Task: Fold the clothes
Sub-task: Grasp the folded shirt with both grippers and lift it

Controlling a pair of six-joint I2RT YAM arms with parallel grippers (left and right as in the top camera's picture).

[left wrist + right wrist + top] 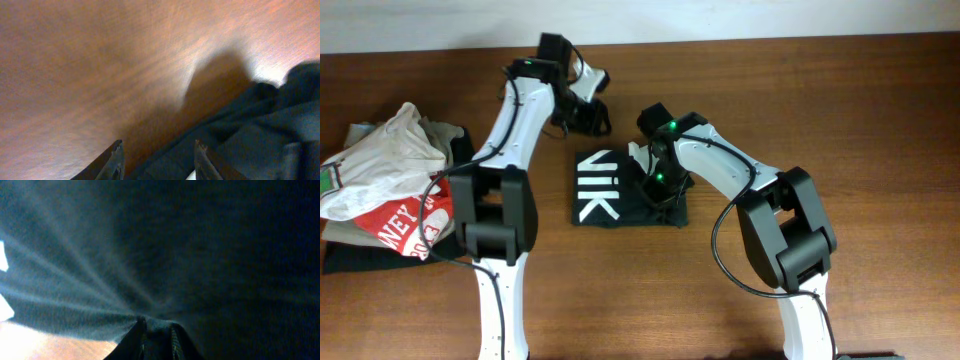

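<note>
The dark charcoal T-shirt (pixel 620 195) with white block letters lies folded into a small rectangle at the table's middle. My right gripper (pixel 658 185) is down on its right part and is shut on a pinch of the dark cloth (pixel 156 325), which pulls into radiating creases. My left gripper (pixel 588 112) is open and empty just behind the shirt's far edge; in the left wrist view its fingers (pixel 159 155) hover above wood with dark cloth (pixel 260 130) below and to the right.
A heap of other garments (pixel 390 180), white and red over black, lies at the table's left side. Bare brown wood (pixel 880 100) surrounds the shirt. Both arm bases stand at the front.
</note>
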